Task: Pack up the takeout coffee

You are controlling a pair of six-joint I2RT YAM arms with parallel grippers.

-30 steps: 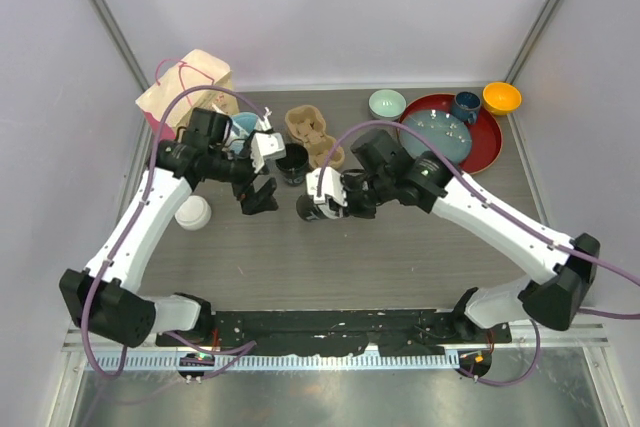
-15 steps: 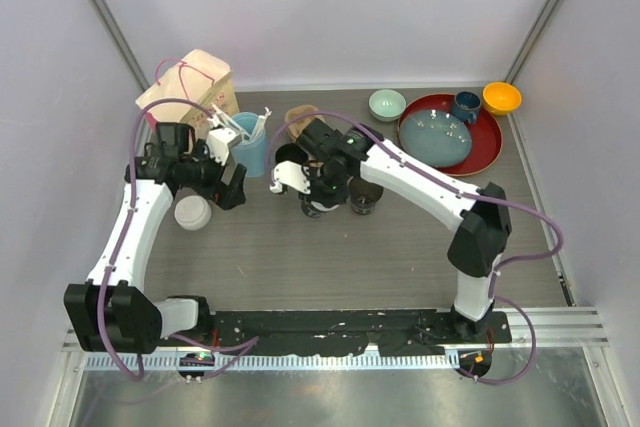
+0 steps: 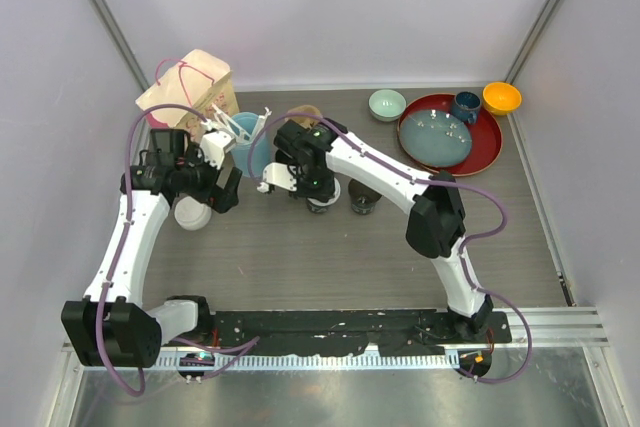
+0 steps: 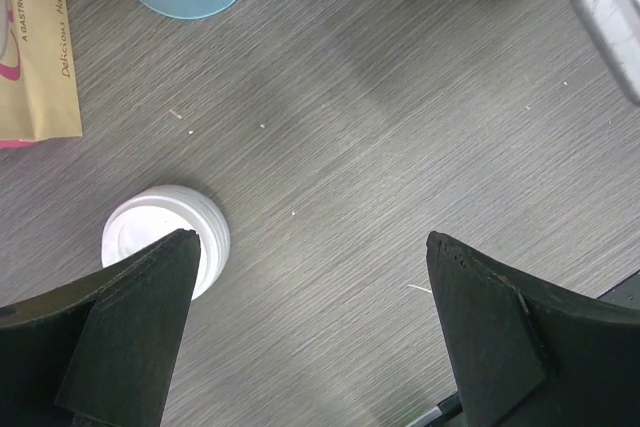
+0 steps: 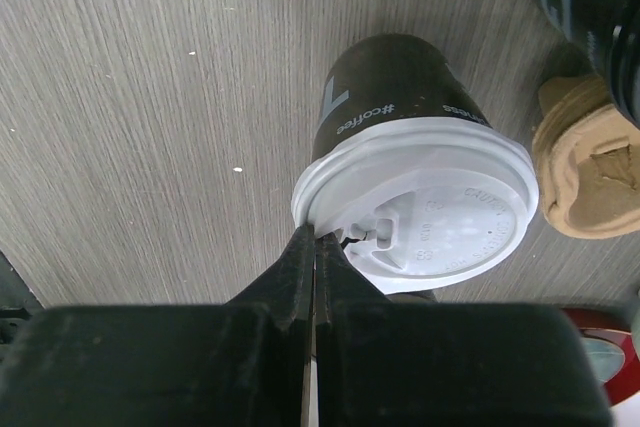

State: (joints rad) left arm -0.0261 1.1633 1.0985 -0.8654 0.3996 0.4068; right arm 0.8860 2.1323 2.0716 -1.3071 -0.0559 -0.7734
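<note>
Since half a second ago the right arm has folded in tighter, its elbow drawn toward the table's middle. The left arm has pulled back a little toward 9 o'clock, and both cups have stayed put.

Nearest, at 9 o'clock, a loose lid (image 4: pixel 165 242) lies flat on the table. The left gripper (image 4: pixel 310 242) hangs over it with its fingers spread wide, one tip over the lid's edge, holding nothing.

At the table's middle stands the lidded cup (image 5: pixel 385 112). The right gripper (image 5: pixel 316 237) has its fingers pressed together, tips against the rim of that cup's lid. Whether they nip a sliver of the rim cannot be told. Just at its 3 o'clock stands the second cup (image 3: pixel 363 197), dark on top and apparently unlidded.

Farther off come the blue cup (image 3: pixel 248 147) at 10 o'clock and the carrier (image 5: pixel 585 167), mostly hidden under the arm. The bag (image 3: pixel 190 87) sits at 11 o'clock and the tray (image 3: pixel 488 152) at 1 o'clock.

The cups look light, with thin paper walls that would crush under a hard squeeze. The snap-on lid is slick and could pop off, so the lid is probably a poor handle. A gentle grip round the body just below the rim seems safer, with the cup kept upright. Whether either cup holds liquid cannot be seen.
</note>
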